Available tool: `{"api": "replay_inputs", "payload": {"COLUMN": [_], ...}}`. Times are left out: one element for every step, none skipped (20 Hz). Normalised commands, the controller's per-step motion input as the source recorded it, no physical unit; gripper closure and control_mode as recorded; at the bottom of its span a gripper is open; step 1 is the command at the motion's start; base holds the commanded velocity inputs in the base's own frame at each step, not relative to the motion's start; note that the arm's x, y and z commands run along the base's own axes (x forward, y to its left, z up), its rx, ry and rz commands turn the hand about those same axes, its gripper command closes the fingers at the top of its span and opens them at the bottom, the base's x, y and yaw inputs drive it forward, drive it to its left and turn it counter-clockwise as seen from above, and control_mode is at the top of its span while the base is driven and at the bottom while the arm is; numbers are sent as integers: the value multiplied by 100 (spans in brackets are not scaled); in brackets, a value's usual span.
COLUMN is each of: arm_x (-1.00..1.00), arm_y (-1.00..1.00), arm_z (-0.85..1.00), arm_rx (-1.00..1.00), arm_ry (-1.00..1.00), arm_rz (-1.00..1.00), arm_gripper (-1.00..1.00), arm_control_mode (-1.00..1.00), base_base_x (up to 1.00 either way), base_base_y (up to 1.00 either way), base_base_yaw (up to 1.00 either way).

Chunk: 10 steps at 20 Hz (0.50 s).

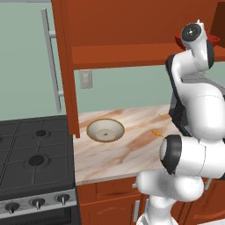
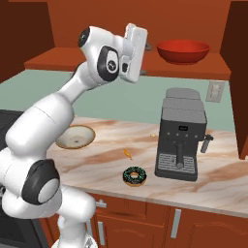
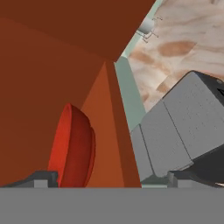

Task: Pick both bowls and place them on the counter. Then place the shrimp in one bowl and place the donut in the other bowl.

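You have a grey coffee machine (image 2: 180, 140) standing on the counter (image 2: 223, 179), directly below the open cabinet shelf (image 2: 193, 71); in the hand view its top (image 3: 183, 127) sits close under the shelf edge. The stove top (image 1: 30, 158) lies at the counter's left end. The red bowl (image 2: 183, 51) rests on the shelf, well above the counter. In the hand view it appears edge-on (image 3: 74, 146), just beyond the left fingertip (image 3: 41, 178), apart from it. The cream-beige bowl (image 1: 105, 130) already sits on the counter near the stove. The donut (image 2: 134, 176) lies near the counter's front edge, left of the coffee machine, with the shrimp (image 2: 127, 154) just behind it. The arm is raised high, its hand level with the shelf and pointing toward the red bowl. The gripper (image 3: 109, 180) appears spread, holding nothing, though only its fingertips are visible.
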Motion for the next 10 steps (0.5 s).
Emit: {"api": "replay_inputs", "payload": {"arm_x": [43,40,39,38,34,30,23,25,28,29], "arm_y": [-13,-12,-12,-13,-13,-16,-16,-14,-12,-14], "arm_z": [0,0,0,0,0,0,0,0,-6,-9], "arm_rx": [0,0,0,0,0,0,0,0,-1,-3], "arm_ry": [0,0,0,0,0,0,-2,0,0,0], "arm_rz": [2,2,1,1,1,0,0,0,0,0], "arm_gripper": [-100,-100,-100,-100,-100,-100,-100,-100,-100,-100], "arm_control_mode": [-100,-100,-100,-100,-100,-100,-100,-100,-100,-100], "base_base_x": [0,0,0,0,0,0,0,0,0,0], "base_base_y": [0,0,0,0,0,0,0,0,0,0], "base_base_yaw": [0,0,0,0,0,0,0,0,0,0]}}
